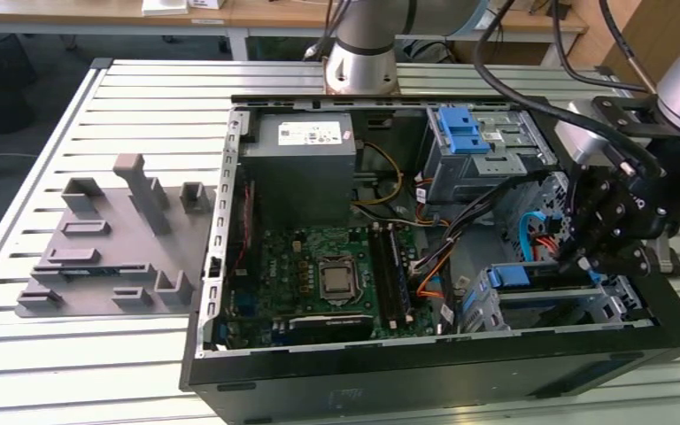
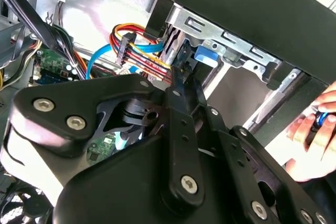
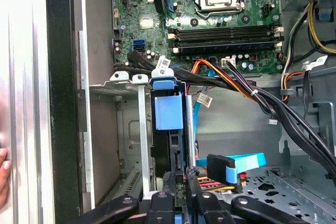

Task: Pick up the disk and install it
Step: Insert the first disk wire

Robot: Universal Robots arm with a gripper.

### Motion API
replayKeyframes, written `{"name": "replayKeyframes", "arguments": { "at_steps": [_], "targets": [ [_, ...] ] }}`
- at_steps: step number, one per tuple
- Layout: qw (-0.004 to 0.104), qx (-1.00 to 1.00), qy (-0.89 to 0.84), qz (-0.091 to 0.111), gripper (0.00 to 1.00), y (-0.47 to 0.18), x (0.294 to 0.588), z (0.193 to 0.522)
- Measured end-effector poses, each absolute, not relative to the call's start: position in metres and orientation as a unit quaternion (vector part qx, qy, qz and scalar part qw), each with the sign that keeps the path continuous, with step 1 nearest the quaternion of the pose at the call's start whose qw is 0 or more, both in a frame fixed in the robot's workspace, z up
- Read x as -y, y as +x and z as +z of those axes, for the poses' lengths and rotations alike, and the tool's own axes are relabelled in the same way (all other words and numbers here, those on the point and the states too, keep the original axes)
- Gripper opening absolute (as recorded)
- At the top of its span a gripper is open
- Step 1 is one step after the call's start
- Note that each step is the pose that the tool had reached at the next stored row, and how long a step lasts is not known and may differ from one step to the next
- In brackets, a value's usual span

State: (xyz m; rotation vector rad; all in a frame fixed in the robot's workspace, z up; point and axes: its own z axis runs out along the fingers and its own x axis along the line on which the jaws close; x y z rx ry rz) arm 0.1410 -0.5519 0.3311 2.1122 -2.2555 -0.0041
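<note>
1. Sitting on edge in the lower drive cage point(image 1: 552, 305), the disk point(image 3: 169, 109) is in the computer case point(image 1: 435, 372), in the near corner on the exterior view's right.
2. Disk's thin side faces the gripper. Its blue bracket tab is at the end nearest the motherboard point(image 1: 328, 274), and the long axis appears to run from that tab back toward the gripper, along the cage slot.
3. Counts:
   - one disk
   - one gripper
   - two drive cages; the upper cage point(image 1: 488, 146), with a blue latch, is at the case's far edge
   - one power-supply box point(image 1: 298, 155) at the far edge of the case
   - one motherboard
   - one grey fixture plate point(image 1: 110, 248) on the slatted table point(image 1: 33, 354), outside the case toward the exterior view's left edge
4. Arm point(image 1: 370, 40) rises from the table's far edge. The wrist reaches over the case's wall on the exterior view's right and tilts down into the case.
5. Gripper point(image 1: 579, 258) is right at the lower cage, in line with the disk's end. Clamped or loose: cannot tell.
6. One person's hand point(image 2: 315, 129) rests outside the case wall.
</note>
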Motion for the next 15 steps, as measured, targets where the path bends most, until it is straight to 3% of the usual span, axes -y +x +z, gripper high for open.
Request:
{"name": "replayKeyframes", "arguments": {
  "at_steps": [8, 12, 15],
  "targets": [
    [0.026, 0.730, 0.683, -0.001, 0.24, 0.1410, 0.5519, 0.3419],
    [0.026, 0.730, 0.683, -0.001, 0.11, 0.1410, 0.5519, 0.3420],
    [0.026, 0.730, 0.683, -0.001, 0.11, 0.1410, 0.5519, 0.3421]
  ]
}}
